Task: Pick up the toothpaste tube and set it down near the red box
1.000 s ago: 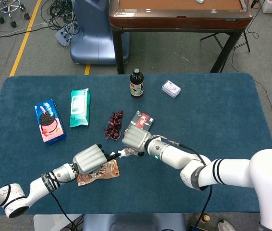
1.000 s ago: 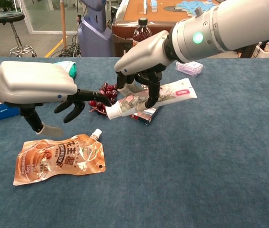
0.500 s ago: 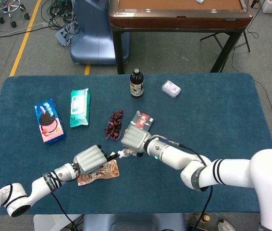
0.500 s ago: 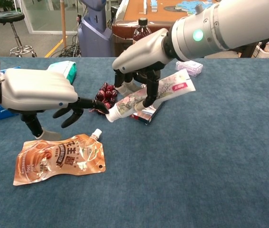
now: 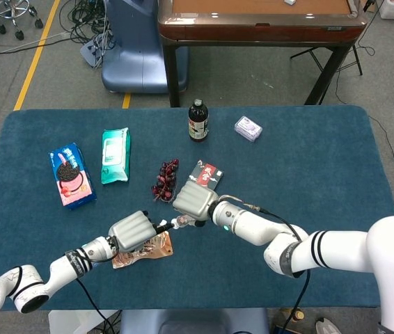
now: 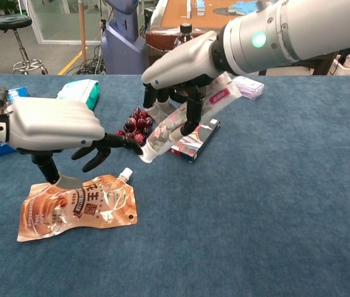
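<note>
The toothpaste tube is white with a floral print and hangs tilted, cap end low at the left, tail raised to the right. My right hand grips it from above around its middle; the same hand shows in the head view. The red box lies flat on the blue cloth just below and right of the tube, also visible as the red box behind the hand. My left hand hovers at the left, holding nothing, fingers spread, one fingertip reaching close to the tube's cap.
A brown spout pouch lies under my left hand. Dark red grapes sit behind the tube. Farther back are a green wipes pack, a blue cookie pack, a dark bottle and a small pale packet.
My right hand has raised the tube and tilted its tail upward, shifting slightly left and uncovering the red box. My left hand lowered slightly, staying near the cap.
</note>
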You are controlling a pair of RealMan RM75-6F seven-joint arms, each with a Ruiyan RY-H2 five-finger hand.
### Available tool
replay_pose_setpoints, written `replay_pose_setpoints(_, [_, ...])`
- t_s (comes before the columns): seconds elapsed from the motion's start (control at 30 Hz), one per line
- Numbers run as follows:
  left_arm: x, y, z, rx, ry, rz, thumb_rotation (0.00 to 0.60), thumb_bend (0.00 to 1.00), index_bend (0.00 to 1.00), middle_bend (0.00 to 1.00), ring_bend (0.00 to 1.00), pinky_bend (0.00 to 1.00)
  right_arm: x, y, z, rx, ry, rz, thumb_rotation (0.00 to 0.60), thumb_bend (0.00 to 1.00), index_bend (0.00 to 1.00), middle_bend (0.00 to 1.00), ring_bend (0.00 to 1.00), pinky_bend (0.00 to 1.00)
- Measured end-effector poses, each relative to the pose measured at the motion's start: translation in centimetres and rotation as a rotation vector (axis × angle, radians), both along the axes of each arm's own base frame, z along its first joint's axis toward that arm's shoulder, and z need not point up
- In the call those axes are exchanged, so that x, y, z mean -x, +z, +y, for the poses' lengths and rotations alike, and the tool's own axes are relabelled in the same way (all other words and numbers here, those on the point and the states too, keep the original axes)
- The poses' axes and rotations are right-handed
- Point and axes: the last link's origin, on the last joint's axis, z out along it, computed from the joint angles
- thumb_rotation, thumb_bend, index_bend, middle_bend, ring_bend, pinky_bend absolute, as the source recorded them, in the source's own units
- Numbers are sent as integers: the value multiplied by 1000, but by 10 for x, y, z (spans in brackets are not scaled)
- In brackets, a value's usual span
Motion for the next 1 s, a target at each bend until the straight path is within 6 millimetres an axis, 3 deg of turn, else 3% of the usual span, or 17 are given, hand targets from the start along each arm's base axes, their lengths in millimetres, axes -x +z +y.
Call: replay_pose_setpoints(1.0, [-1, -9, 8, 2, 28, 12, 600, 257, 118, 568, 585, 436, -7, 8, 1, 5, 16, -76, 600, 1000, 868, 740, 749, 438])
